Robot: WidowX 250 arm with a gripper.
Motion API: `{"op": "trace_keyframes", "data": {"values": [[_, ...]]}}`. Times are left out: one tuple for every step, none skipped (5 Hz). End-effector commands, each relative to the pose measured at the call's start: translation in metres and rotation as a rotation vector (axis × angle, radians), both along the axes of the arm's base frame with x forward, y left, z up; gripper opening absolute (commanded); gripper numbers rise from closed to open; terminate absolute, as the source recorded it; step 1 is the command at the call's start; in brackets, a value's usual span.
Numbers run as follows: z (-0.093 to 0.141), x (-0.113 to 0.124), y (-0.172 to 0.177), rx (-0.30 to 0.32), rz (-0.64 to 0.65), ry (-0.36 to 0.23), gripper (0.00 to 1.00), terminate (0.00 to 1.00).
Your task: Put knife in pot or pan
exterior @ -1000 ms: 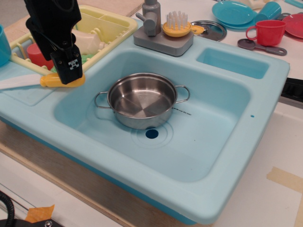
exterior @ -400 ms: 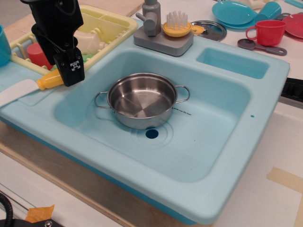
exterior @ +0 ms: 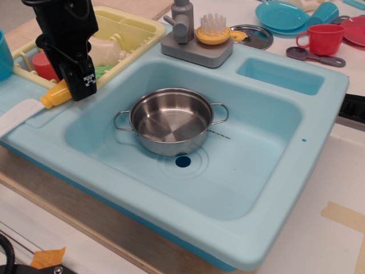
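Note:
The knife has a yellow-orange handle [exterior: 55, 95] and a broad white blade [exterior: 17, 115]. It lies on the sink's left ledge, handle end to the back right and blade to the front left. My black gripper [exterior: 77, 90] is shut on the right end of the handle, left of the basin. The shiny steel pot [exterior: 171, 121] with two wire loop handles stands empty in the middle of the light blue sink basin [exterior: 256, 154], to the right of the gripper and below it.
A yellow dish rack [exterior: 128, 28] with dishes stands behind the gripper. The grey faucet [exterior: 183, 23] and a yellow brush [exterior: 213, 29] are at the back. A flat metal lid [exterior: 254, 35], a red cup [exterior: 322, 39], a dark spoon [exterior: 313, 56] and a teal plate [exterior: 282, 15] lie at the back right.
The gripper has stayed at the knife's handle and barely moved. The knife has turned on the ledge, blade end towards the front.

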State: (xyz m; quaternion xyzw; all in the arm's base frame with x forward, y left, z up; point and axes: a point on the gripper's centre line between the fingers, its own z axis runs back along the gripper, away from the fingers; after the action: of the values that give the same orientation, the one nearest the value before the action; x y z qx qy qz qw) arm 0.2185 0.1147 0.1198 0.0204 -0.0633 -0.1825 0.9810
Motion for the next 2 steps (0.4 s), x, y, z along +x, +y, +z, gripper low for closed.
{"op": "trace_keyframes", "data": {"values": [[0.010,0.005,0.000,0.020,0.013,-0.014,0.00,0.00],[0.027,0.024,-0.015,0.043,-0.007,-0.039,0.00,0.00]]}}
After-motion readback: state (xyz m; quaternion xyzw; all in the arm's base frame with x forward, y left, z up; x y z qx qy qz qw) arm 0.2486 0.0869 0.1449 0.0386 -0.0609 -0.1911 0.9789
